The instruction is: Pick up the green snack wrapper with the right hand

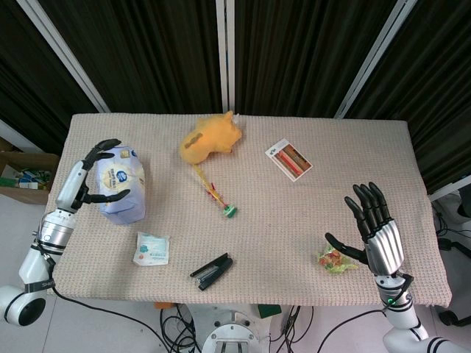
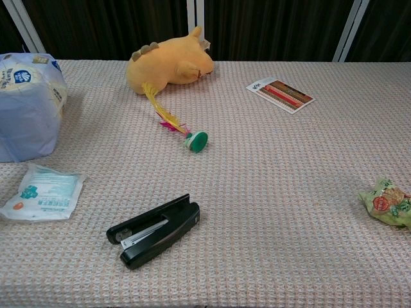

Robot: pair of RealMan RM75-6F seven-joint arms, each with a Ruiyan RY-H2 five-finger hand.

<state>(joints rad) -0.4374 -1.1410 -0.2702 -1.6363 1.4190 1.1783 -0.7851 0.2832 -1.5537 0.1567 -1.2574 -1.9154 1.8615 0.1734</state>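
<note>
Head view: the green snack wrapper (image 1: 336,259) lies on the woven table cover (image 1: 294,220) in the lower right of the frame, near the front edge. The right hand (image 1: 374,234) hovers just to the right of it, fingers (image 1: 368,200) straight and spread, pointing toward the top of the frame, holding nothing. Its thumb reaches left, and the tip shows at the wrapper's upper edge, but is too high to touch it. The wrapper appears to rest flat on the table, so the pick-up looks not yet done: the hand is still well above the table, and lowering, closing and lifting remain. At the left of the frame, the left hand (image 1: 94,175) hovers open beside a pale blue packet (image 1: 121,184), not gripping it.

Chest view: the wrapper (image 2: 387,202) shows at the right edge of the frame, crumpled, green with a red and orange print, resting on the table cover. Neither hand appears here, so this view adds nothing about the fingers. The blue packet (image 2: 29,106) stands at the upper left.
</note>
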